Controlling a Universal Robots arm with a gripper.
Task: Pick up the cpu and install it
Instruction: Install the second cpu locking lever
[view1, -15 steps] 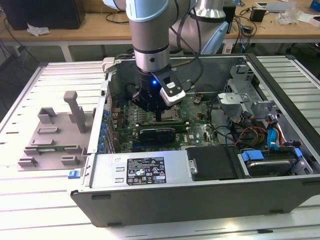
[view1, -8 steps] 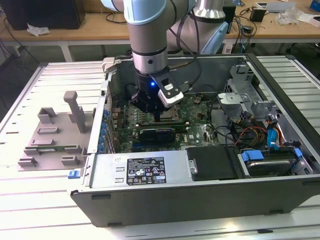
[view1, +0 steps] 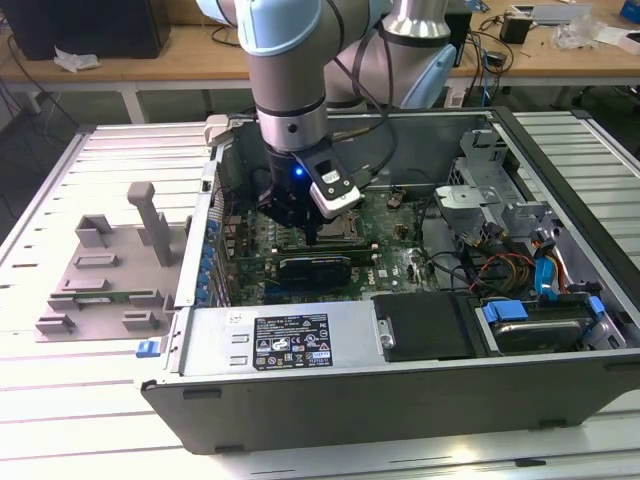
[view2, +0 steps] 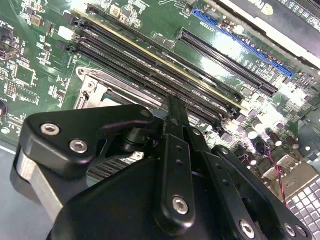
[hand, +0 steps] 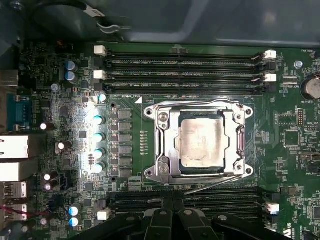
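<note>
The cpu (hand: 200, 142), a dull silver-grey square, lies flat inside the metal socket frame (hand: 161, 145) on the green motherboard (hand: 135, 145). My gripper (hand: 173, 199) hovers just off the frame's edge over the memory slots, apart from the chip, shut with nothing between its fingers. In the second wrist view the gripper (view2: 172, 102) points at the slots beside the socket corner (view2: 95, 85). The exterior view has the gripper (view1: 312, 240) lowered into the open computer case (view1: 560, 380), with the cpu (view1: 342, 232) just to the exterior view's right of the fingertips.
Memory slots (hand: 185, 62) run on both sides of the socket, one on the gripper's side holding a memory stick. A black card (view1: 315, 268) stands near the gripper, with the power supply (view1: 290, 340) in front. Cables and drive bays (view1: 520, 250) sit at the exterior view's right. A grey plastic tray (view1: 100, 270) lies outside.
</note>
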